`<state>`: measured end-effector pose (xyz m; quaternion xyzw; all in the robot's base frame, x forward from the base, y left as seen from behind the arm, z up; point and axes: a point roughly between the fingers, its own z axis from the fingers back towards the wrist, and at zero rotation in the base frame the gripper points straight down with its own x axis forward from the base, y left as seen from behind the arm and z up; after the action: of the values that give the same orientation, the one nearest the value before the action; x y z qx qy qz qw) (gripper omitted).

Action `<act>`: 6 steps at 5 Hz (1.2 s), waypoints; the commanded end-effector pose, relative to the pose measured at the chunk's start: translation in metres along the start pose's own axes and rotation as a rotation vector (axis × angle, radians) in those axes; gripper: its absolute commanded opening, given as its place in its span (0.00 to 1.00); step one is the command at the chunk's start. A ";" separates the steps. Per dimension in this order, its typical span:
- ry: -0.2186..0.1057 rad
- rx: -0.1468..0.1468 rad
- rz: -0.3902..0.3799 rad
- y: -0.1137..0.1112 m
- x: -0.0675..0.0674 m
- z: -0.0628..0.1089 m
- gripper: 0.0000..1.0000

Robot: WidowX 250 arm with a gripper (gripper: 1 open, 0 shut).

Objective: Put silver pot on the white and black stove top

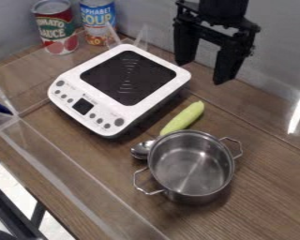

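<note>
Crowding the silver pot (191, 169): spoon (142, 150), pale-green vegetable (182, 119).

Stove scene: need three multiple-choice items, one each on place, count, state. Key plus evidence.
1. Where is the spoon?
A) on the stove B) between stove and pot C) inside the pot
2. How many cans stand at the back?
A) one B) two C) four
3. The claw is:
A) open B) shut C) gripping the pot

1 B: the spoon lies past the stove's edge, beside the pot.
2 B: a red-labelled can and a blue one.
3 A: the claw's two fingers hang apart.
</note>
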<state>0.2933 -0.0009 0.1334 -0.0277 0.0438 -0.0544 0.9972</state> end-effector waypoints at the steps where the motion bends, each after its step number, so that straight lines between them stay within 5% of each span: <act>1: -0.065 0.011 -0.035 0.000 -0.009 0.014 1.00; 2: -0.060 0.011 -0.088 0.002 -0.022 0.004 1.00; 5: -0.065 0.026 -0.422 -0.032 -0.037 -0.031 1.00; 6: -0.066 0.037 -0.490 -0.024 -0.037 -0.048 1.00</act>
<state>0.2470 -0.0260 0.0838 -0.0265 0.0174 -0.2932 0.9555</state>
